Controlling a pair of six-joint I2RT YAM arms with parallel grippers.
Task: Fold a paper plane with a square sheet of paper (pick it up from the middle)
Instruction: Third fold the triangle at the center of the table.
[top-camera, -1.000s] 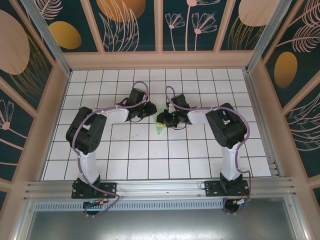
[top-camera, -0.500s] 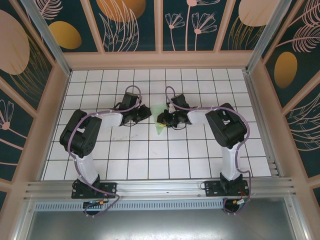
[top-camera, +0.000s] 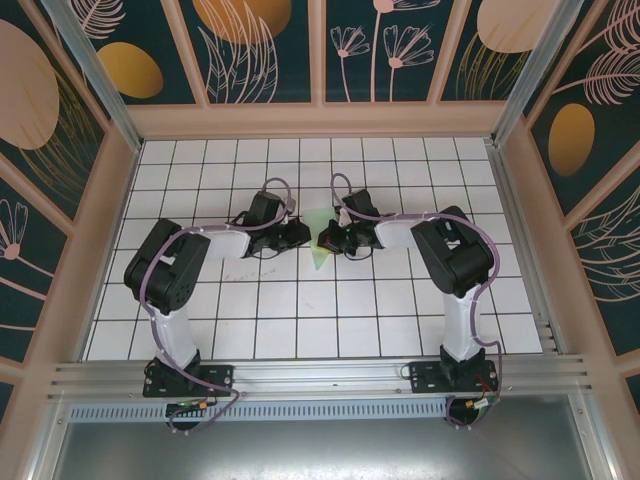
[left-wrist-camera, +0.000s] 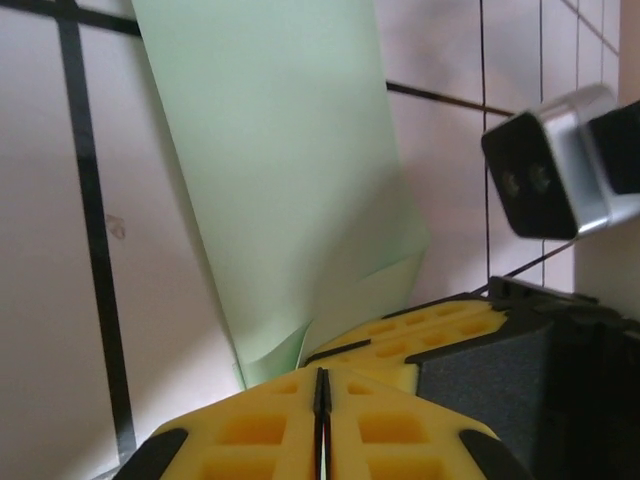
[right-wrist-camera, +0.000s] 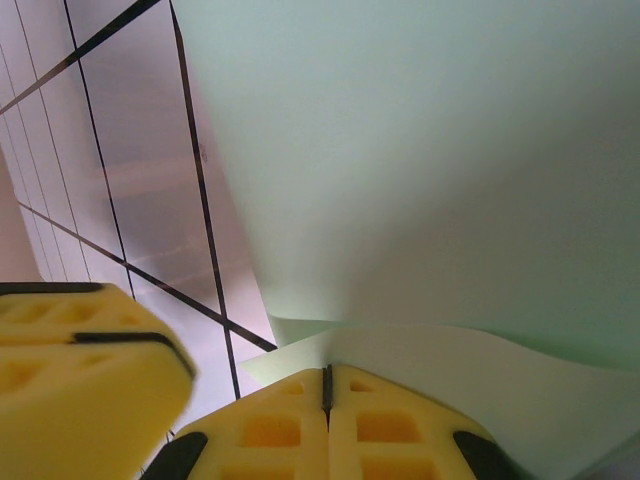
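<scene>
The pale mint-green sheet of paper (top-camera: 318, 256) lies folded into a narrow shape between the two grippers, its pointed end toward the near side. In the left wrist view the paper (left-wrist-camera: 290, 180) is a long strip with a curled lower edge. My right gripper (top-camera: 328, 237) is shut on a raised flap of the paper (right-wrist-camera: 430, 180), which rises from its fingertips (right-wrist-camera: 327, 372). My left gripper (top-camera: 296, 233) is nearly shut, its tips (left-wrist-camera: 322, 376) right at the paper's curled edge, with no paper visible between its pads. The right gripper's yellow fingers (left-wrist-camera: 420, 335) sit just beside it.
The white grid-tile table (top-camera: 300, 320) stretches toward the arm bases. Wooden walls (top-camera: 320, 120) enclose the back and both sides. The right wrist camera housing (left-wrist-camera: 560, 175) hangs close to the left gripper.
The left gripper drew back to the left, then came right again to the paper's edge. The right gripper and the paper stayed almost still.
</scene>
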